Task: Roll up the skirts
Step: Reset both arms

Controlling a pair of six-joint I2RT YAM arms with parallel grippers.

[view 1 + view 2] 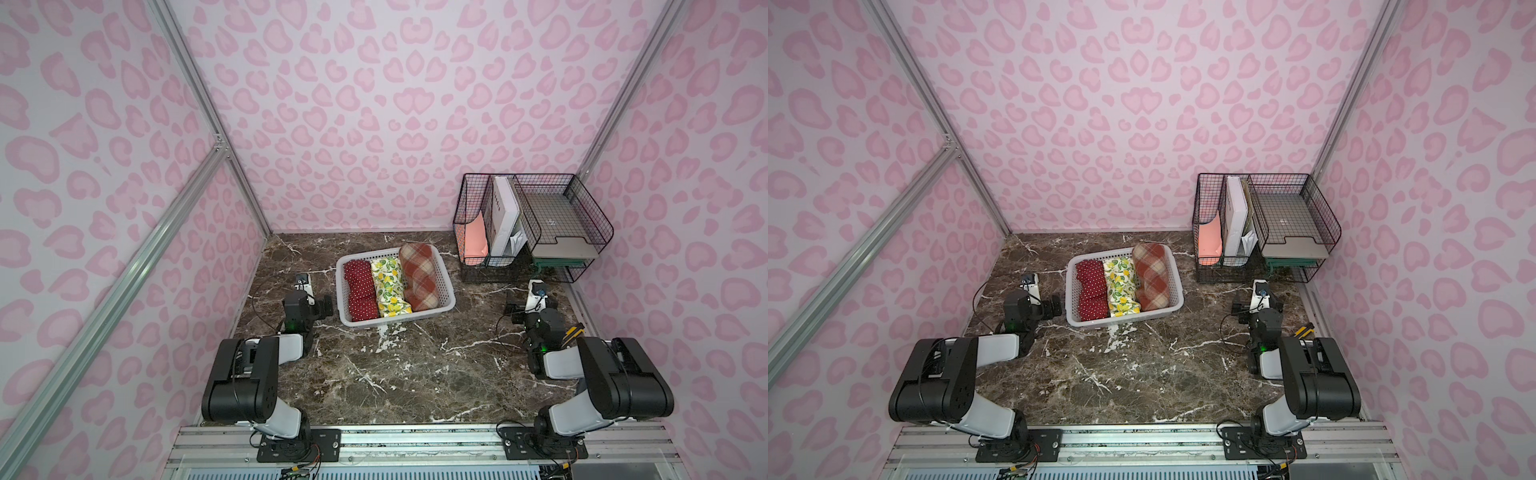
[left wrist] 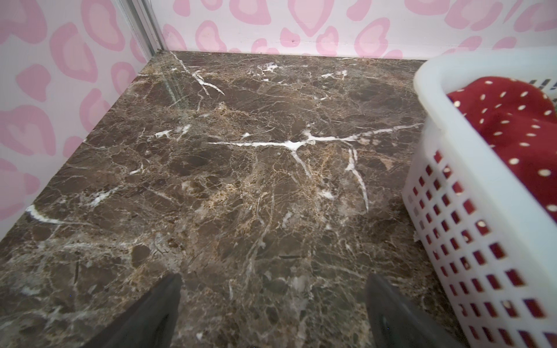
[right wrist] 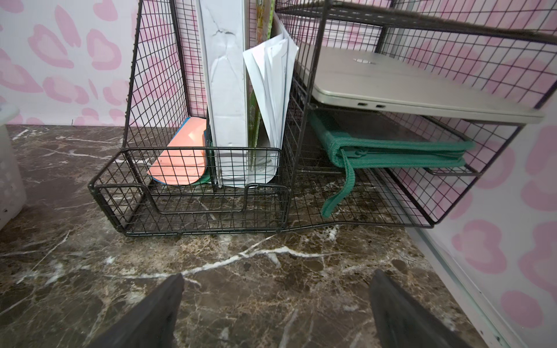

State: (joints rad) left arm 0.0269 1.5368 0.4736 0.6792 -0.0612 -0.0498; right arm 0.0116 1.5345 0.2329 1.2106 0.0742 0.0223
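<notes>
In both top views three rolled skirts lie side by side in a white lattice basket (image 1: 400, 321) (image 1: 1126, 322) at mid-table: red with white dots (image 1: 360, 291) (image 1: 1092, 291), lemon print (image 1: 388, 286) (image 1: 1121, 286), and thick rust plaid (image 1: 419, 276) (image 1: 1152, 276). My left gripper (image 1: 303, 284) (image 2: 272, 280) rests low over bare marble just left of the basket, open and empty. The left wrist view catches the basket wall (image 2: 470, 211) and the dotted skirt (image 2: 506, 120) to one side. My right gripper (image 1: 536, 291) (image 3: 277, 278) is open and empty, right of the basket.
A black wire desk organiser (image 1: 532, 224) (image 3: 211, 192) stands at the back right, just beyond my right gripper. It holds a laptop (image 3: 407, 87), a white binder (image 3: 226, 75), papers and a green pouch (image 3: 391, 150). Pink patterned walls close three sides of the marble table (image 1: 395, 374).
</notes>
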